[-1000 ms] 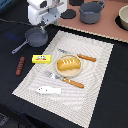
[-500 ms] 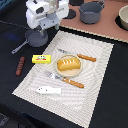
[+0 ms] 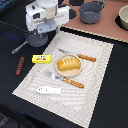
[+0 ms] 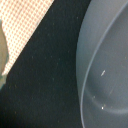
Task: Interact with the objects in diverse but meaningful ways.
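Gripper (image 3: 40, 31) hangs right over the saucepan (image 3: 37, 39), which sits on the dark table (image 3: 15, 107) just off the mat's (image 3: 95, 85) far corner on the exterior view's left. Wrist view shows the pan rim (image 4: 102, 70) filling 1 side, close under the camera, so the pan lies directly below and slightly to 1 side of the jaws. Pan's long axis runs along its handle (image 3: 20, 48), pointing toward the exterior view's left and nearer edge. Jaws spread open. Likely next move is a drop onto the rim or handle.

Counts:
- 1 saucepan
- 1 bread (image 3: 68, 63) on a plate, mid-mat
- 1 butter (image 3: 42, 59)
- 1 fish (image 3: 49, 90)
- 1 sausage (image 3: 20, 65), off the mat
- 1 fork (image 3: 66, 80)
- 1 knife (image 3: 80, 55)
- 1 grey pot (image 3: 91, 11), far side
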Available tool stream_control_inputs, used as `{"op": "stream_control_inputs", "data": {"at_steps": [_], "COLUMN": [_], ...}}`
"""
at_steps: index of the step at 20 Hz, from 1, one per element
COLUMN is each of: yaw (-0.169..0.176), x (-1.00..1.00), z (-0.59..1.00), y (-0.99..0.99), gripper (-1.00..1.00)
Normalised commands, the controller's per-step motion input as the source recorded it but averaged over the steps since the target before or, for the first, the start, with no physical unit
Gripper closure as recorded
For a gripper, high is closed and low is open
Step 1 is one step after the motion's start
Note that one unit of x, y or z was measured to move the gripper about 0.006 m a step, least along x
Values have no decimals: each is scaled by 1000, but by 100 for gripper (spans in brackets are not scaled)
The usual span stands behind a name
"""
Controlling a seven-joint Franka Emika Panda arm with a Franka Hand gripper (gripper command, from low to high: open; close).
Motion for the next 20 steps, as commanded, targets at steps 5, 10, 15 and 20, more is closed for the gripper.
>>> {"op": "stream_control_inputs", "data": {"at_steps": [5, 10, 15, 20], "yaw": [0, 0, 0, 0], "x": [-92, -66, -80, -89], "z": [-150, -191, -189, -218], "y": [0, 0, 0, 0], "gripper": [-100, -100, -100, 100]}}
